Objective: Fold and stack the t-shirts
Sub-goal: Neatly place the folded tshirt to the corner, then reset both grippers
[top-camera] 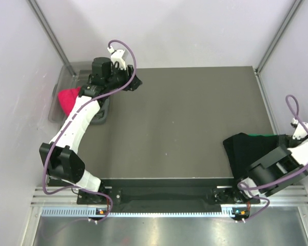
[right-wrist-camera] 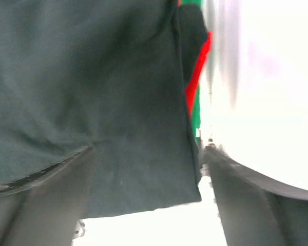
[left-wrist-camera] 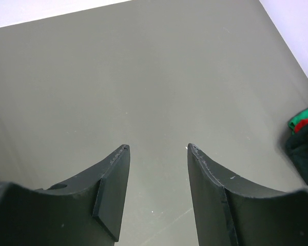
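Left pincer (left-wrist-camera: 158, 147) gapes empty, well apart from the soft black cloth t-shirt (top-camera: 245, 149). Right pincer (right-wrist-camera: 150, 148) hangs over that shirt, jaws spread wide

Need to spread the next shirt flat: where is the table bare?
Bare: the whole middle of the table, from the tub at far left to the black shirt stack at near right. Crowded: those two corners.

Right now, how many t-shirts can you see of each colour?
Black t-shirt: 1
Green t-shirt: 1
Red t-shirt: 1
Pink t-shirt: 1, in the tub
Total: 4 in view
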